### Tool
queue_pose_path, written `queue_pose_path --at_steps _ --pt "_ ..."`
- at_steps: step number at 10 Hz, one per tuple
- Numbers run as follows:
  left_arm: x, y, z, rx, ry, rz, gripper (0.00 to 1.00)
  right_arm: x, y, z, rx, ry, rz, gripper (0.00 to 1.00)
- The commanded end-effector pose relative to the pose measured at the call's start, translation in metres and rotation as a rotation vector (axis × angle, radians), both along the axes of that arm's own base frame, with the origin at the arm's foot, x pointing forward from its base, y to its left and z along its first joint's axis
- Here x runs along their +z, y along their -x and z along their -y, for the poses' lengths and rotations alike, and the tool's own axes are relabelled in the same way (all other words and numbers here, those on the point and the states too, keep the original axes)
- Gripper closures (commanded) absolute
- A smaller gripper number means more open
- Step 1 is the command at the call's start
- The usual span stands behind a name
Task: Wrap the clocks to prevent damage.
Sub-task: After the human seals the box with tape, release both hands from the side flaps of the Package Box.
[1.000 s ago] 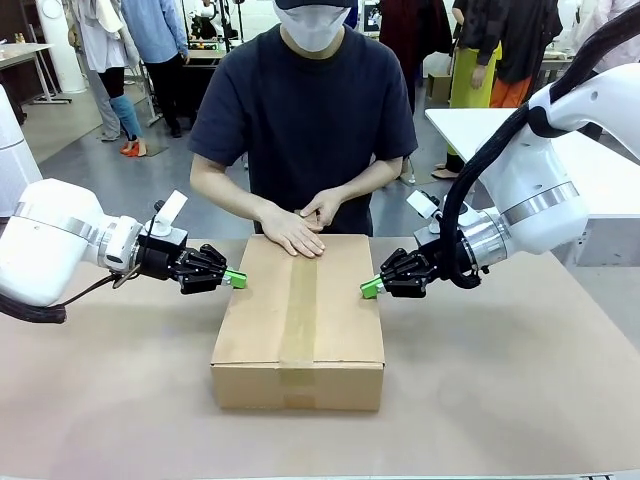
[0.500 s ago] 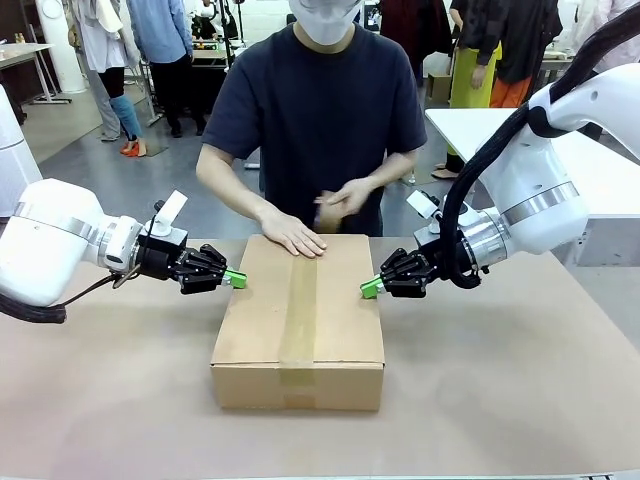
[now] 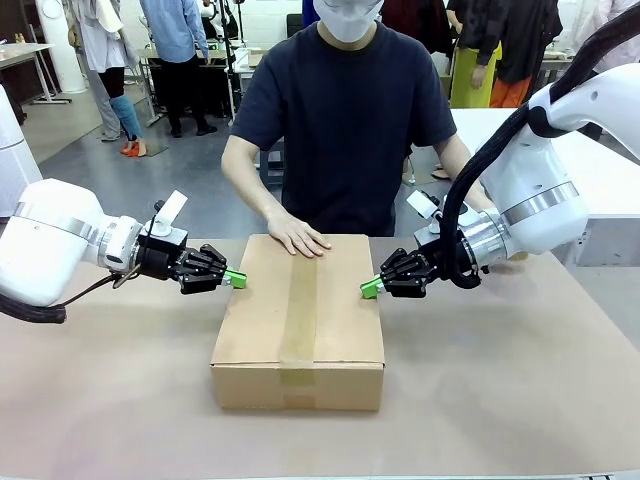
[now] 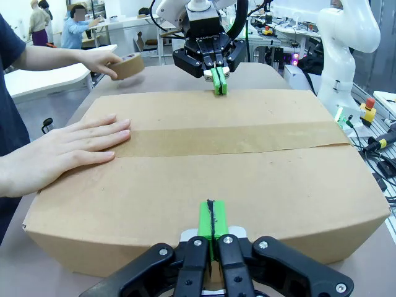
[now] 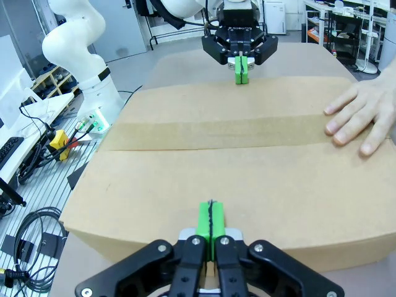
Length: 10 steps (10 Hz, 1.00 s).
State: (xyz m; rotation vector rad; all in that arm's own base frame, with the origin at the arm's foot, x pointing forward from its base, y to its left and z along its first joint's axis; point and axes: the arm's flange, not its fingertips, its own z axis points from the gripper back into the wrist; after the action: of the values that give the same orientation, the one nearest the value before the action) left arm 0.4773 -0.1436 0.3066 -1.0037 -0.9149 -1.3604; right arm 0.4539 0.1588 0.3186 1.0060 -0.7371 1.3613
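The left gripper and right gripper are pressing their closed, empty green tips against opposite sides of the taped box sitting mid-table. The person's hand is lying flat on its far end, while the other hand is holding a tape roll beyond it.

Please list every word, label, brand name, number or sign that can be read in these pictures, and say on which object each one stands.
None can be read.
cardboard box: plain, no print on the faces in view.
tape strip along its top: plain brown, no print.
tape roll in the person's hand: no print that I can make out.
Background equipment: any labels there are too small and blurred to read.
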Motion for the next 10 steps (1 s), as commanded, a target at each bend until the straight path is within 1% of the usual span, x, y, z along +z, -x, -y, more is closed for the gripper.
queue_pose_path --at_steps 1,7,8,9,10 --pt "-0.003 0.0 0.0 0.002 -0.009 0.008 1.0 -0.004 0.0 0.0 -0.005 0.006 -0.003 0.99" --pt "-0.003 0.0 0.0 0.002 -0.009 0.008 1.0 -0.004 0.0 0.0 -0.005 0.006 -0.003 0.99" --pt "0.0 0.0 0.0 0.0 0.0 0.0 1.0 0.0 0.0 0.0 0.0 0.0 0.0 0.99" --pt "0.014 0.001 -0.008 0.039 -0.072 0.006 1.0 0.008 0.002 0.004 0.011 0.041 -0.013 0.99" --pt "0.044 0.005 -0.017 0.05 -0.159 0.018 1.0 0.03 0.008 0.014 0.001 0.079 0.005 0.99"
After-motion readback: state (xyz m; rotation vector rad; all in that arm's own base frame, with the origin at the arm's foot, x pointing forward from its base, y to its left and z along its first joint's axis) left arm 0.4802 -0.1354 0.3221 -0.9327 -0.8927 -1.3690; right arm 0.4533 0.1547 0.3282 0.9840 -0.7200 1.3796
